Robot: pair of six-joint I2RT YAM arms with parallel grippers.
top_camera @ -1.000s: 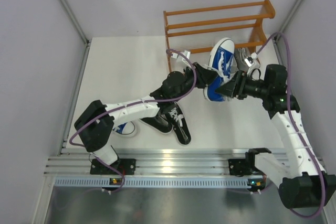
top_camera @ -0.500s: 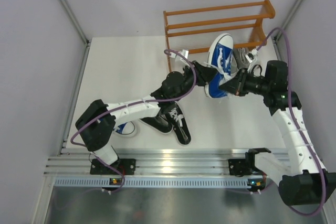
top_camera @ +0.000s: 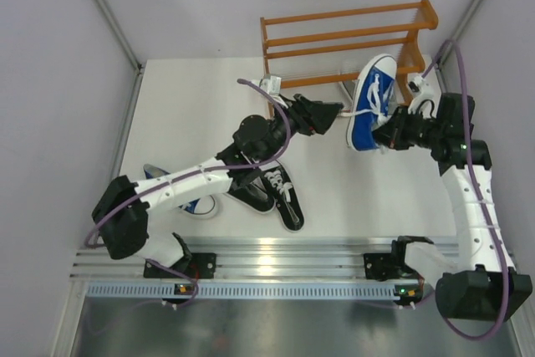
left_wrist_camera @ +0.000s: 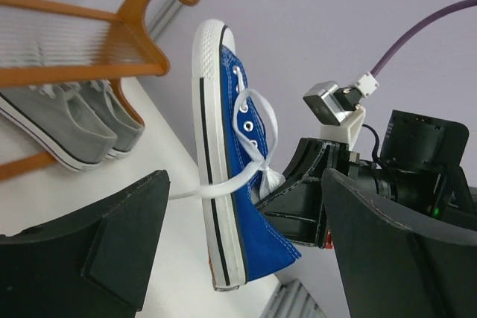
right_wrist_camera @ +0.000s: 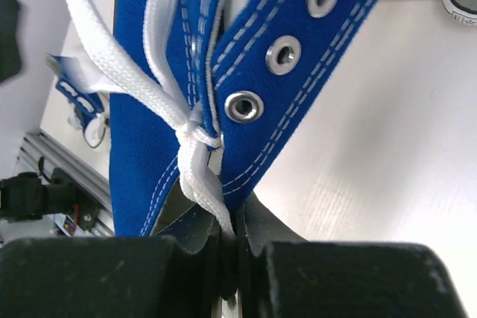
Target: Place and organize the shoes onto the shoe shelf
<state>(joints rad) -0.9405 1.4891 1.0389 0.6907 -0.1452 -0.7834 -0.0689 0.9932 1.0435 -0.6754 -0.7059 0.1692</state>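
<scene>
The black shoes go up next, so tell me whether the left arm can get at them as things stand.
Probably yes. The left gripper is open and empty, and nothing lies on the black shoes. Its own forearm hangs over them, though, so it would have to draw back first.

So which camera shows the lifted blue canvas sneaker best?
Left wrist view: nearly the whole blue canvas sneaker shows side-on. The top view shows it small from above; the right wrist view, only eyelets and laces.
</scene>
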